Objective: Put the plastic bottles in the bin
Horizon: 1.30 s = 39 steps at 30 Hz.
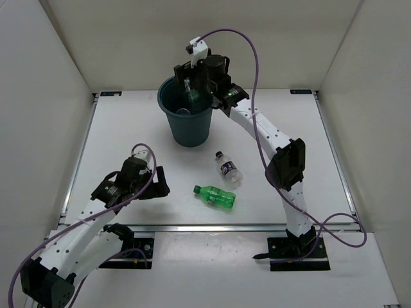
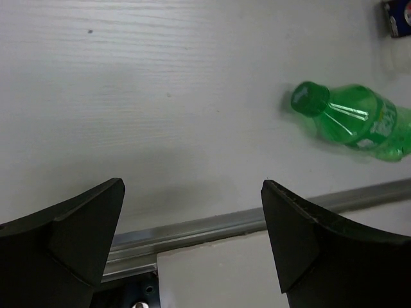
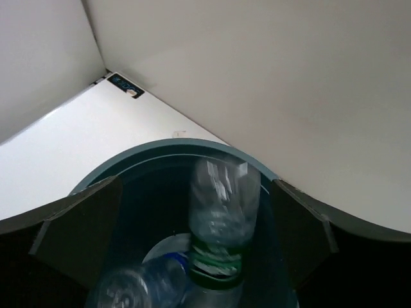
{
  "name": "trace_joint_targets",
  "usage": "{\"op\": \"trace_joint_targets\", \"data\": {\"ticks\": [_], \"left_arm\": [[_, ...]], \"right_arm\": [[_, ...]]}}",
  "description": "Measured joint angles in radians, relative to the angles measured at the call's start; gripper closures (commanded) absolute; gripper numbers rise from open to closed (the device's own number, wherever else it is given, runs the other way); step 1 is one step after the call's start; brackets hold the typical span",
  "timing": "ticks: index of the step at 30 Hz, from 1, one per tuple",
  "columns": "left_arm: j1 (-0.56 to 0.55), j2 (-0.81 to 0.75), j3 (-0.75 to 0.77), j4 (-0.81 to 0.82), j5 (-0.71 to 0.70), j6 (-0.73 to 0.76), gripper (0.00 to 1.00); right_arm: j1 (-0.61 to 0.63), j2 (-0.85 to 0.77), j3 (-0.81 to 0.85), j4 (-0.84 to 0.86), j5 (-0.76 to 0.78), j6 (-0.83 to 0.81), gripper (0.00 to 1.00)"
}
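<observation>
The dark teal bin [image 1: 187, 125] stands at the back middle of the table. My right gripper [image 1: 191, 86] is open right over its mouth. In the right wrist view a clear bottle with a green label [image 3: 223, 224] hangs blurred between my spread fingers, touching neither, inside the bin rim [image 3: 173, 149]. A blue-labelled clear bottle [image 3: 138, 284] lies in the bin. The all green bottle [image 1: 216, 197] and the clear bottle with dark label [image 1: 228, 169] lie on the table. My left gripper [image 1: 160, 182] is open and empty, left of the green bottle [image 2: 356, 120].
A metal rail [image 1: 244, 226] runs along the table's near edge, just under my left gripper. White walls close the table on three sides. The right arm stretches over the table's right half.
</observation>
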Motion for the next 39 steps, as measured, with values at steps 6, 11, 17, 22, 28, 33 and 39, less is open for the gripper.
{"op": "trace_joint_targets", "data": {"ticks": [6,11,17,22,28,33,39], "left_arm": [[-0.058,0.100,0.039,0.083,0.148,0.122,0.01],[-0.156,0.280,0.158,0.181,0.210,0.159,0.01],[-0.213,0.586,0.385,0.322,0.159,0.058,0.01],[-0.313,0.885,0.629,0.315,0.038,-0.016,0.02],[-0.373,1.198,0.899,0.256,-0.080,-0.090,0.01],[-0.396,1.343,1.026,0.162,-0.154,-0.119,0.01],[-0.399,1.395,1.050,0.117,-0.167,-0.146,0.17]], "right_arm": [[-0.016,-0.219,-0.144,-0.082,-0.055,0.000,0.01],[-0.020,-0.643,-0.624,-0.078,0.007,-0.006,0.01],[-0.153,-1.052,-1.048,-0.146,0.113,0.119,0.01],[-0.337,-1.243,-1.252,-0.248,0.193,0.206,0.00],[-0.517,-1.408,-1.355,-0.347,0.193,0.245,0.01],[-0.614,-1.474,-1.381,-0.404,0.195,0.230,0.01],[-0.627,-1.505,-1.425,-0.430,0.202,0.217,0.01]]}}
